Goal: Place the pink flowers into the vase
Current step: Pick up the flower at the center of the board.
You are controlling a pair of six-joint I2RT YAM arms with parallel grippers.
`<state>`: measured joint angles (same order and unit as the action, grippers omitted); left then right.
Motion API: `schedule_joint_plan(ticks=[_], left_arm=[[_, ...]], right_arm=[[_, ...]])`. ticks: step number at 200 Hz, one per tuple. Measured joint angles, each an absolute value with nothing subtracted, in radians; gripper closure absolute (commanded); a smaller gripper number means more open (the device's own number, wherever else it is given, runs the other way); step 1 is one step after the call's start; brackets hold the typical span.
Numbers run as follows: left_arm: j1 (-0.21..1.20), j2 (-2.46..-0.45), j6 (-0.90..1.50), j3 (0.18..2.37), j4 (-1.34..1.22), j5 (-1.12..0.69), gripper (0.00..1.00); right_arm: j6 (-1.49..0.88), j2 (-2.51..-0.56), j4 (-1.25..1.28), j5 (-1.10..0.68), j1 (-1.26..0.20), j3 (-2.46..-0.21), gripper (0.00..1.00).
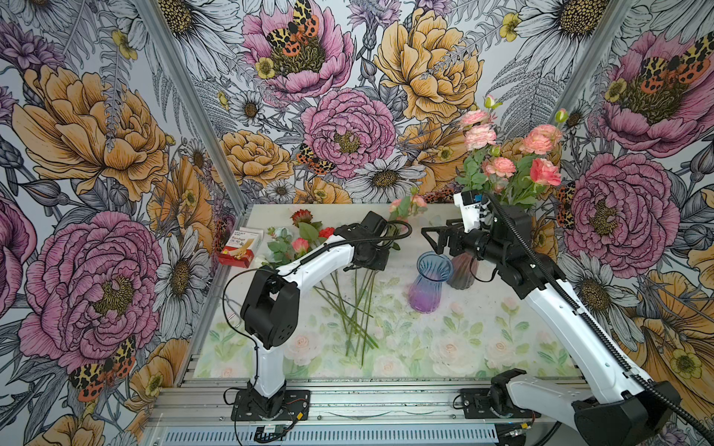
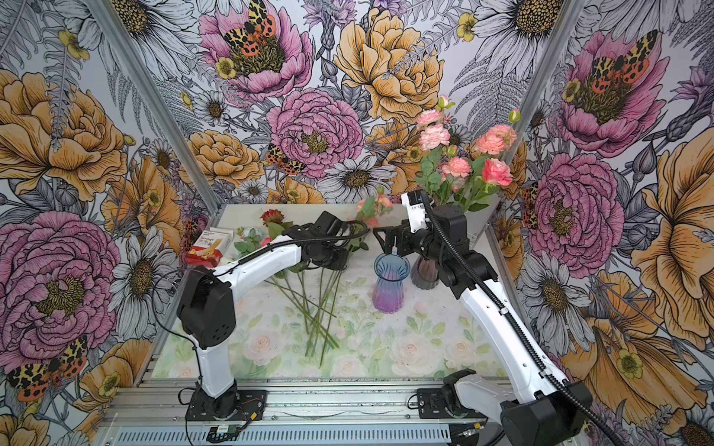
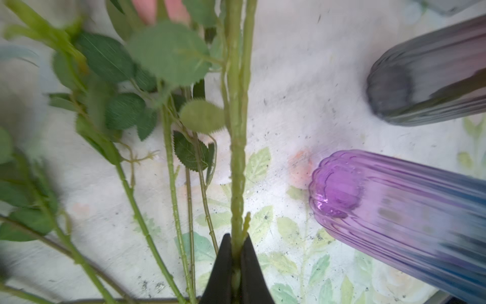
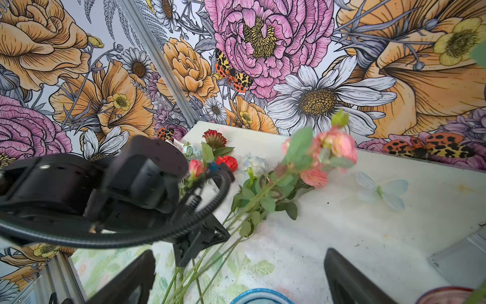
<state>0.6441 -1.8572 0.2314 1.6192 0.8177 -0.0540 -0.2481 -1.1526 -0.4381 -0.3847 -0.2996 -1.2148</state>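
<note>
Bare bench (image 1: 394, 285) lies between the left tool (image 3: 236, 238) and the ribbed purple-blue glass vase (image 1: 430, 287); the wide-spread right tool (image 1: 430, 240) crowds the room above its mouth.

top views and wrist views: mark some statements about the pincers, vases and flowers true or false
1. The left pincer is shut on the stem of a pink spray. True.
2. The blue-purple vase holds pink flowers. False: it is empty; the pink flowers stand in the dark vase behind it.
3. The right pincer is open and holds nothing. True.
4. Red flowers stand in the dark vase. False: the red flowers lie on the table at its far left.
5. A red and white box lies at the table's left edge. True.
</note>
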Motion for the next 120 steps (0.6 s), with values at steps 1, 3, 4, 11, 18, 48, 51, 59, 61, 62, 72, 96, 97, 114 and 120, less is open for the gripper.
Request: schedule_joint_plan(ticks=[1, 3, 4, 11, 18, 48, 51, 59, 61, 62, 72, 96, 97, 114, 120], left_arm=[[0.643, -1.853, 0.231, 1.619, 0.817, -0.053, 1.0], [0.641, -1.839, 0.231, 1.619, 0.815, -0.051, 1.0], [0.64, -1.835, 0.231, 1.619, 0.814, -0.049, 1.0], [0.63, -1.793, 0.228, 1.619, 0.804, -0.039, 1.0], [0.621, -1.758, 0.228, 1.617, 0.791, -0.029, 1.0], [0.593, -1.606, 0.228, 1.536, 0.667, 0.03, 0.99], [0.593, -1.59, 0.228, 1.52, 0.652, 0.036, 0.99], [0.594, -1.549, 0.228, 1.475, 0.608, 0.05, 0.98], [0.595, -1.544, 0.228, 1.467, 0.599, 0.053, 0.98], [0.596, -1.538, 0.228, 1.459, 0.592, 0.054, 0.98], [0.607, -1.502, 0.228, 1.411, 0.54, 0.069, 0.98], [0.654, -1.454, 0.224, 1.323, 0.423, 0.096, 0.98], [0.656, -1.452, 0.224, 1.321, 0.419, 0.097, 0.98], [0.698, -1.424, 0.22, 1.258, 0.33, 0.11, 0.98], [0.709, -1.412, 0.218, 1.235, 0.303, 0.113, 0.97]], right_arm=[[-0.249, -1.153, -0.438, -0.384, -0.3, -1.215, 0.01], [-0.249, -1.153, -0.438, -0.384, -0.3, -1.215, 0.01], [-0.25, -1.153, -0.438, -0.382, -0.3, -1.215, 0.01], [-0.253, -1.153, -0.438, -0.379, -0.3, -1.215, 0.01], [-0.255, -1.153, -0.438, -0.376, -0.3, -1.215, 0.01], [-0.276, -1.162, -0.445, -0.368, -0.3, -1.225, 0.01], [-0.278, -1.166, -0.446, -0.367, -0.3, -1.23, 0.01], [-0.286, -1.181, -0.447, -0.367, -0.3, -1.247, 0.01], [-0.289, -1.186, -0.447, -0.368, -0.3, -1.252, 0.01], [-0.29, -1.187, -0.447, -0.368, -0.3, -1.254, 0.01], [-0.298, -1.21, -0.446, -0.367, -0.303, -1.279, 0.01], [-0.315, -1.253, -0.445, -0.368, -0.324, -1.337, 0.02], [-0.315, -1.254, -0.445, -0.368, -0.324, -1.338, 0.02], [-0.332, -1.274, -0.443, -0.372, -0.341, -1.377, 0.06], [-0.338, -1.283, -0.439, -0.374, -0.344, -1.391, 0.08]])
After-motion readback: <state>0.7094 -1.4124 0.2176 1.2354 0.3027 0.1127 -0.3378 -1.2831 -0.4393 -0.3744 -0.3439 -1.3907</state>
